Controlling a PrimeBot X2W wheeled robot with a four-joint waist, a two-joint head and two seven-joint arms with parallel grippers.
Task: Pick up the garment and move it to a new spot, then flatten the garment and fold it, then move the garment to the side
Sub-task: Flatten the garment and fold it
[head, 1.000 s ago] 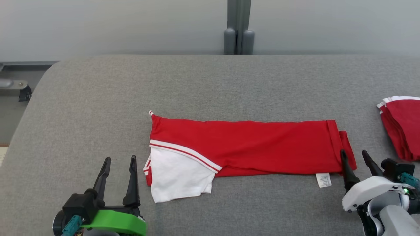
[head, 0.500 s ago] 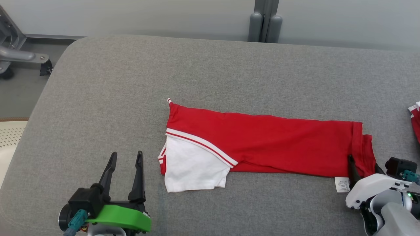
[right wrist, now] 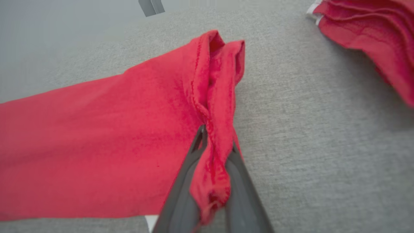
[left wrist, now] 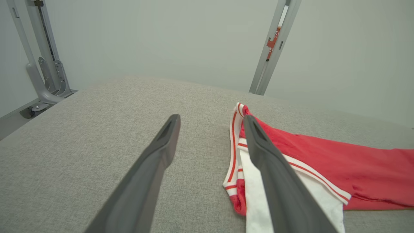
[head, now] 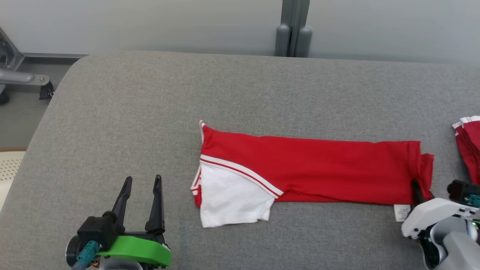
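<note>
The right jaws are pressed together on the shirt, pinching a bunched ridge of red cloth at its near right corner, as the right wrist view shows. The left jaws stand spread and empty over the bare counter. They sit to the near left of the shirt's white sleeve and do not touch it.

The shirt lies flat in a long band, its long axis running left to right across the counter. The pinched hem is at the right end and the striped white part at the left end. Any fold would likely carry the held end leftward along that axis. The left arm is the nearer one to the other end.

A small white label pokes out beside the right jaws, its print too small to read. A stack of red clothes lies apart at the far right.
</note>
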